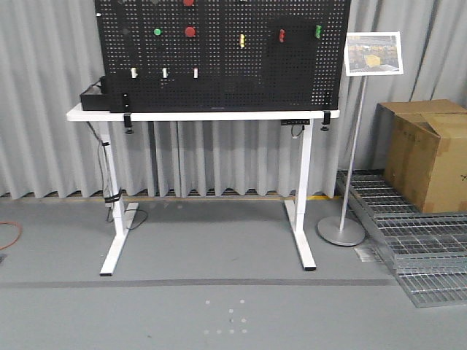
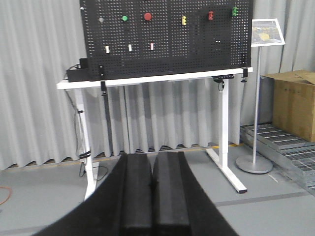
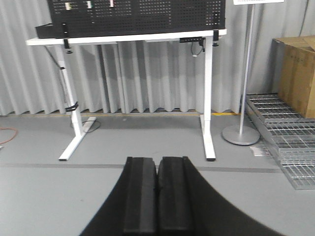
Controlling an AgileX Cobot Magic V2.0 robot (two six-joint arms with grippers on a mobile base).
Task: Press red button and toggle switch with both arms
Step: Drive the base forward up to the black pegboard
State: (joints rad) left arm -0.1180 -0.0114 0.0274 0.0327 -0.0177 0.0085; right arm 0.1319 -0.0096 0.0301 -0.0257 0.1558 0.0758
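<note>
A black pegboard point(image 1: 219, 80) stands on a white table point(image 1: 197, 115), well away from both grippers. On it a round red button point(image 1: 190, 31) point(image 2: 147, 16) sits right of a green button point(image 1: 157, 31). A second red button point(image 1: 188, 2) is cut by the frame's top, and I cannot tell which is larger. The toggle switch point(image 2: 101, 19) shows as a small pale ring at the board's upper left. My left gripper point(image 2: 151, 156) and right gripper point(image 3: 157, 160) are shut on nothing, low over the floor. Neither arm shows in the front view.
The board also carries a yellow lever point(image 1: 242, 40), white stick switches point(image 1: 165, 72) and red and green pieces at the right. A sign stand point(image 1: 341, 232), a cardboard box point(image 1: 430, 153) and metal grating point(image 1: 423, 248) are to the table's right. An orange cable point(image 1: 7, 237) lies at the left.
</note>
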